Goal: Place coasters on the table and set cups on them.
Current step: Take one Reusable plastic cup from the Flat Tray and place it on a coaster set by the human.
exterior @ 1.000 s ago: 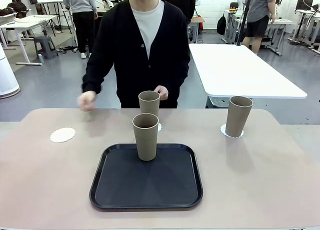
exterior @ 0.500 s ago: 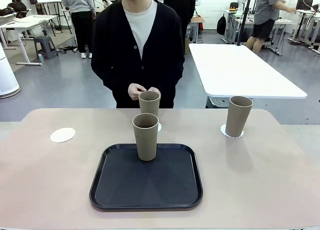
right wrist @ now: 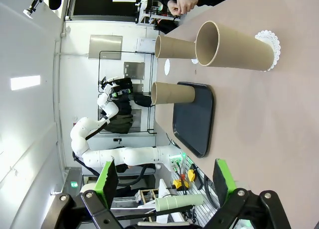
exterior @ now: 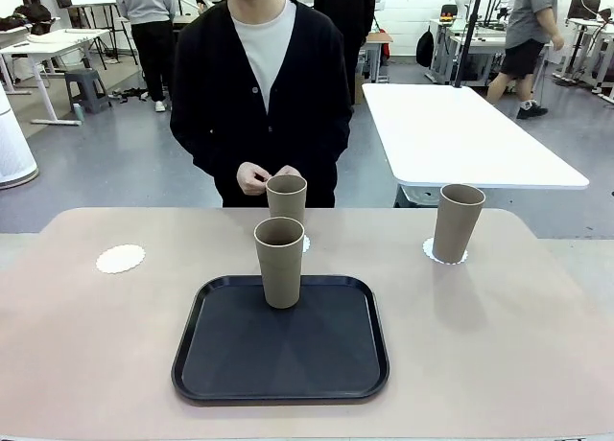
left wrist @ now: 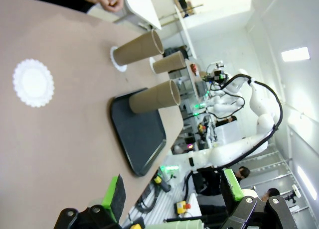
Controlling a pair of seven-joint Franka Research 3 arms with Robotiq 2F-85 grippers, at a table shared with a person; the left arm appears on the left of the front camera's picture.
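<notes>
At the left of the desk [exterior: 86, 345] a bare coaster [exterior: 120, 259] lies flat, white and scalloped, with nothing on it. My left tool [left wrist: 174, 188] hangs well apart from everything, with its jaws fully spread and holding nothing.

In the middle, the first tumbler [exterior: 279, 264] stands upright on the black tray [exterior: 280, 379]. Just behind it the second tumbler [exterior: 286, 199] stands on the desk, and the edge of the middle coaster [exterior: 305, 243] peeps out at its base. The person's hands [exterior: 257, 178] are held together close behind its rim.

To the right, the third tumbler [exterior: 457, 222] sits on the right coaster [exterior: 445, 257]. My right tool [right wrist: 164, 179] is likewise wide open and empty.

I judge that two cups are set and one remains: the first tumbler belongs on the bare coaster. My left tool looks better placed for that. It should reach over the tray's rim, close around the tumbler's body, lift it straight up and set it down centred on the disc.
</notes>
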